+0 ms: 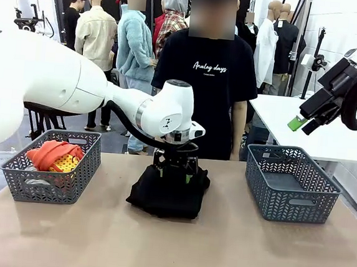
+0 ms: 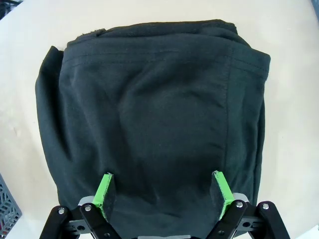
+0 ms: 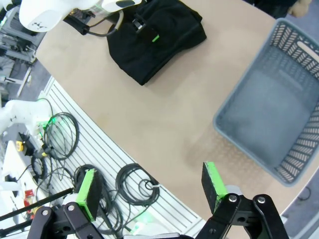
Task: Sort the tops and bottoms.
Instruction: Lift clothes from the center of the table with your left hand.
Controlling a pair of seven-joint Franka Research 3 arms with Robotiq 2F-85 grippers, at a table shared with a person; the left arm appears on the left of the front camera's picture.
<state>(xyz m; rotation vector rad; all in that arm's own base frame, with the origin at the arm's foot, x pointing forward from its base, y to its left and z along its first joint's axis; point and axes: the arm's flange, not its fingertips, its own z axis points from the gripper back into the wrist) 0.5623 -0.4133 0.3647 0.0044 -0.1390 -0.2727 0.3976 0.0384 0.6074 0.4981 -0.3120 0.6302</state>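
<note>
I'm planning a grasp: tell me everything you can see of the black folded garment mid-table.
The black garment is a thick, soft folded bundle, matte cloth with stitched seams and rumpled edges. It lies flat on the tan table, between the left basket and the right basket. The open left gripper stands over it; contact is unclear.

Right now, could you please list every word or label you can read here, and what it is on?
"Analog days": white script on the person's black T-shirt.
Smaller line under that script: too small to read.
Dark mark on the left arm: too blurred to read.
</note>
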